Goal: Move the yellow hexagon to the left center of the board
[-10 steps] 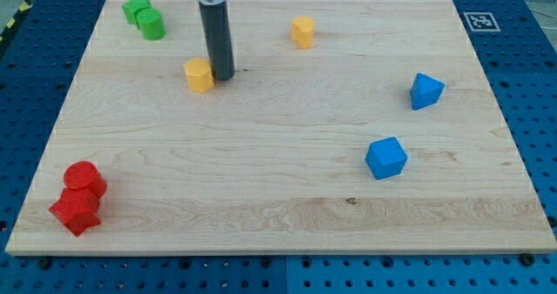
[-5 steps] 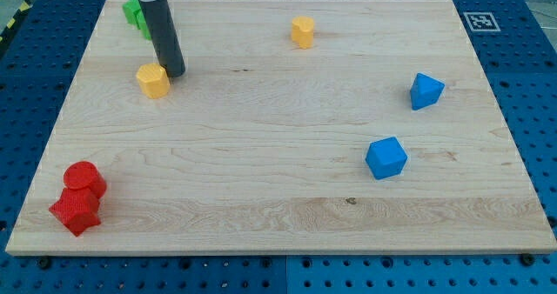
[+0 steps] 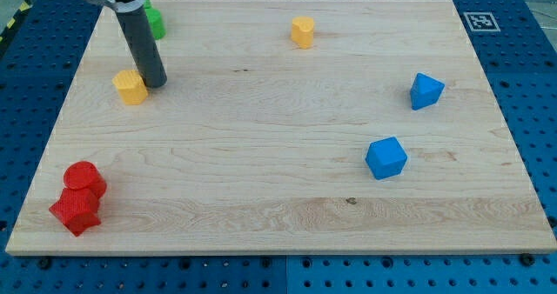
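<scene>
A yellow hexagon block lies on the wooden board at the upper left, close to the left edge. My tip rests on the board right against the hexagon's right side. The dark rod rises from it toward the view's top left. A second yellow block stands near the top centre.
A green block sits at the top left, partly hidden behind the rod. Two red blocks sit together at the bottom left corner. A blue block is at the right and a blue cube lies right of centre.
My tip has slid to the left and slightly down, pushing the yellow hexagon with it toward the board's left edge. The other blocks have not moved.
</scene>
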`<state>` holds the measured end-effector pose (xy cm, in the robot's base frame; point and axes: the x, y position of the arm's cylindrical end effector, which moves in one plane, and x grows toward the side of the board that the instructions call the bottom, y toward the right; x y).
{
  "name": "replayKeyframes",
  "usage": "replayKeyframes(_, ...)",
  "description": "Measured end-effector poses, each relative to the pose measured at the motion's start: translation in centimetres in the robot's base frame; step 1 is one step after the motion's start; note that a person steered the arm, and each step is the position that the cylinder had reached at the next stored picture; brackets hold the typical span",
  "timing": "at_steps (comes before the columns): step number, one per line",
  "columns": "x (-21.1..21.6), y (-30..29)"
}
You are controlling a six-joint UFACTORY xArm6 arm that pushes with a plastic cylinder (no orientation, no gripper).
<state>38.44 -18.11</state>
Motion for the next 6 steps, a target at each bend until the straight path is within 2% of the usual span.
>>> replayKeyframes(6,0.5,-4.3)
